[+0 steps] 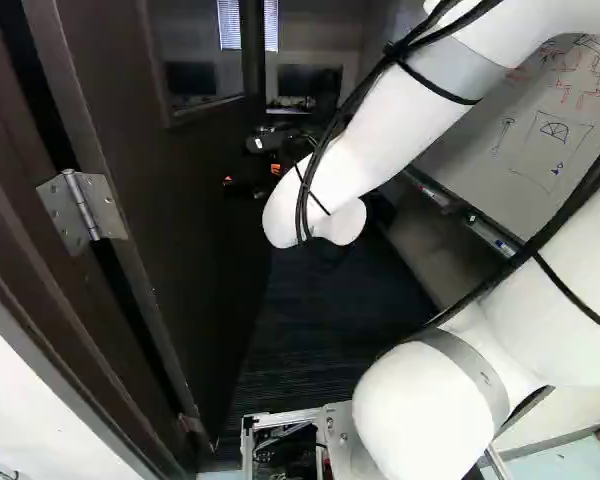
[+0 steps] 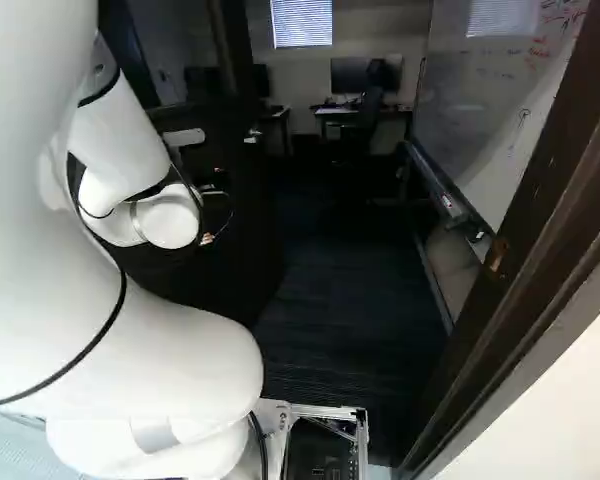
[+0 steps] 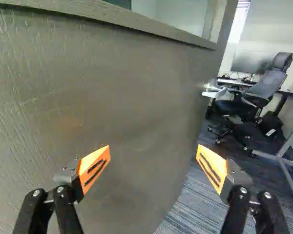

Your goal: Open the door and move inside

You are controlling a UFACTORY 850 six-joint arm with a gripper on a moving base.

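Note:
My gripper [image 1: 252, 178] shows beyond the arm's wrist in the left base view, beside the dark door [image 1: 195, 230]. In the wrist view the gripper [image 3: 154, 160] stands open, nothing between its orange pads, with the door's broad face [image 3: 127, 92] ahead. A metal handle [image 3: 214, 89] sticks out near the door's far edge, ahead of the gripper. The door stands swung into the room on its hinge [image 1: 83, 210]. Through the doorway, dark carpet [image 2: 350, 290] shows in the right base view.
The door frame [image 2: 525, 285] runs close along the right of the right base view. Past it, a whiteboard [image 2: 495, 95] with a tray lines the room's side. Desks with monitors [image 2: 350, 75] stand at the back, and an office chair [image 3: 263, 90] is beyond the door's edge.

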